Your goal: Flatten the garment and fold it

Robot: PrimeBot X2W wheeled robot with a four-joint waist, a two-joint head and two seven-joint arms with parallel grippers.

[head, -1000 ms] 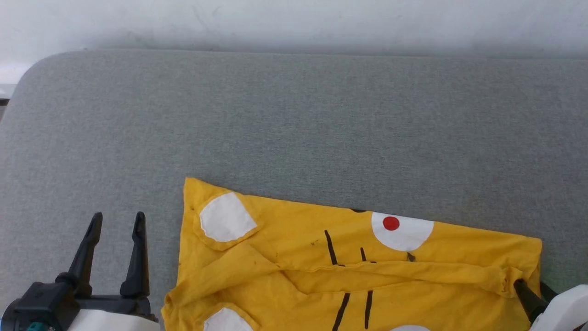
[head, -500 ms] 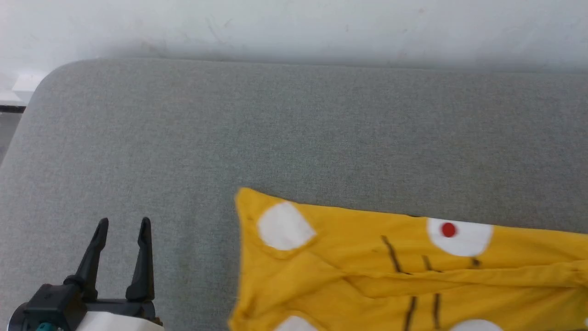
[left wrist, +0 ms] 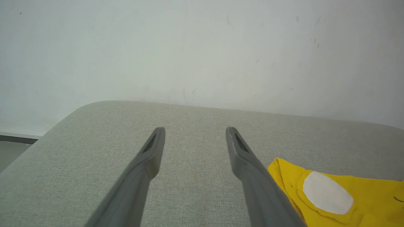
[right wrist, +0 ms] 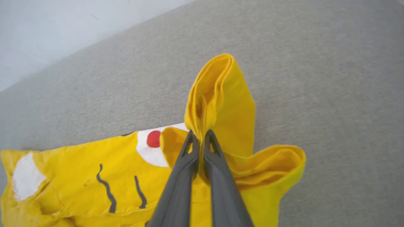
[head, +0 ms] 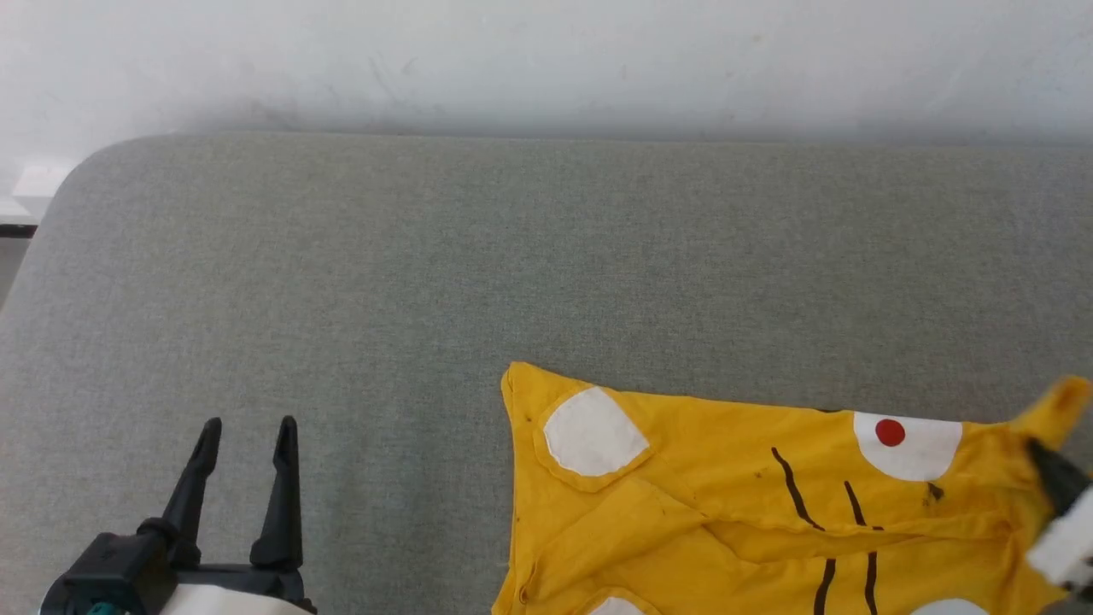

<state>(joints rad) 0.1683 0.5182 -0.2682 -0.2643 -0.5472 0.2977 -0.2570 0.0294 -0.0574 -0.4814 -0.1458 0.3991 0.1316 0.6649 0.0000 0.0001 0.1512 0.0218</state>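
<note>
Your left gripper [head: 248, 422] is hovering wide open and empty over the grey pad [head: 427, 282], left of the shirt [head: 726, 512], which is lying rumpled at the pad's near right. Your right gripper [right wrist: 199, 132] is pinching the shirt's bunched right corner. You're folding, I judge; next you're likely needing to draw that corner inward, gently.

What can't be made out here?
- Head view: bottom edge cuts off the near part of the garment; right gripper blurred at the right edge.
- Left wrist view: a finger of the left gripper and the frame edge hide most of the garment.
- Right wrist view: how many layers are pinched.
</note>
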